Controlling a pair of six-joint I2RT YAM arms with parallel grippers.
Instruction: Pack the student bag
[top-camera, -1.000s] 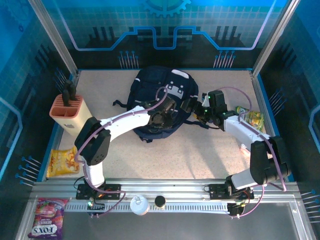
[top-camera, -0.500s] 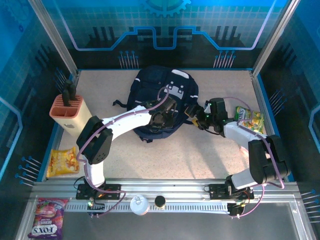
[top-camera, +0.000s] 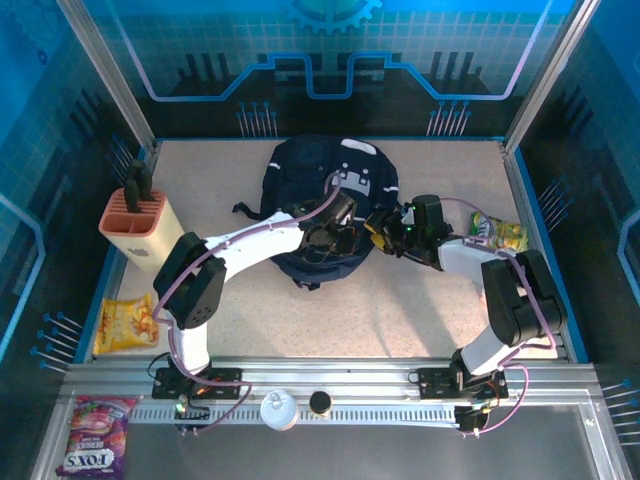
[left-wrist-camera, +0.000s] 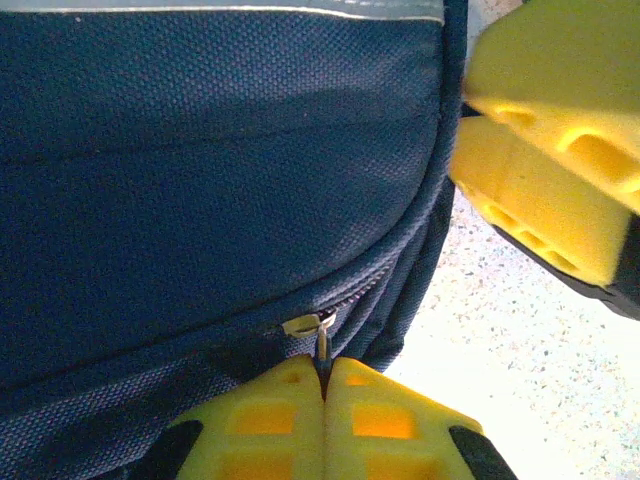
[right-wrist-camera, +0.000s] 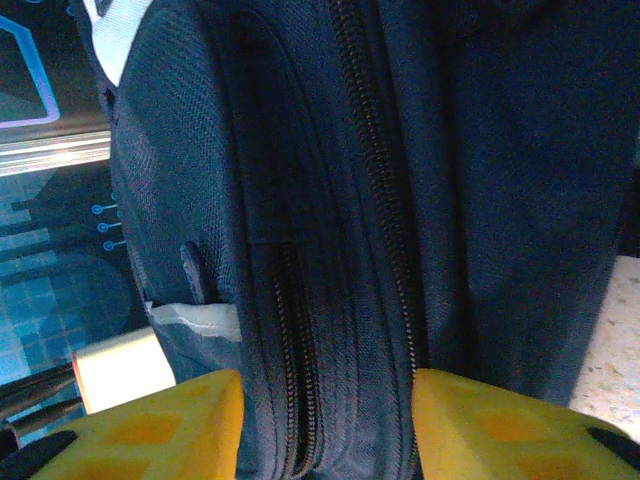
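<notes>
Left claw pinches zipper pull, frame bottom centre. Right claw straddles bag edge; clamped? cannot tell. Brace bag, draw pull along track.

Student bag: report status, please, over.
Left end effector shut on zipper pull. Right end effector fingers apart, astride student bag zipped side; clamped? cannot tell. Both end effectors close together.

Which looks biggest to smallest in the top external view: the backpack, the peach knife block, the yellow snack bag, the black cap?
1. student bag, by far.
2. knife block, then yellow snack bag.
3. black cap, smallest.
</notes>
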